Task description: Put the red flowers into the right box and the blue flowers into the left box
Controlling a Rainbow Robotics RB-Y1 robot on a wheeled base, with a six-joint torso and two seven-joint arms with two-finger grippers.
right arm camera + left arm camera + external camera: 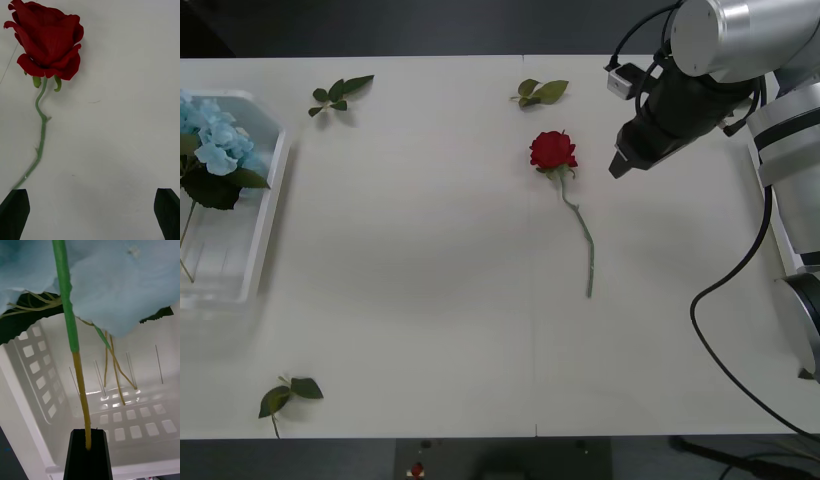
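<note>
Right gripper (620, 165) hovers just beside the single red rose (553, 150), fingers spread wide, nothing held — the bloom lies toward the robot's left of it, stem (581, 228) running back toward the robot's edge of the table (430, 280). Bare tabletop between them, loose leaf sprigs (540, 92) well apart. Left gripper (88, 450) is pinched on a blue hydrangea's stem (80, 386) over the left box (235, 270), where blue flowers (215, 140) already lie.

A deep-red rose (553, 150) with a pale green stem lies on the white table (430, 300), pale sky-blue hydrangeas (215, 140) with dark green leaves fill the white left box (265, 215).
</note>
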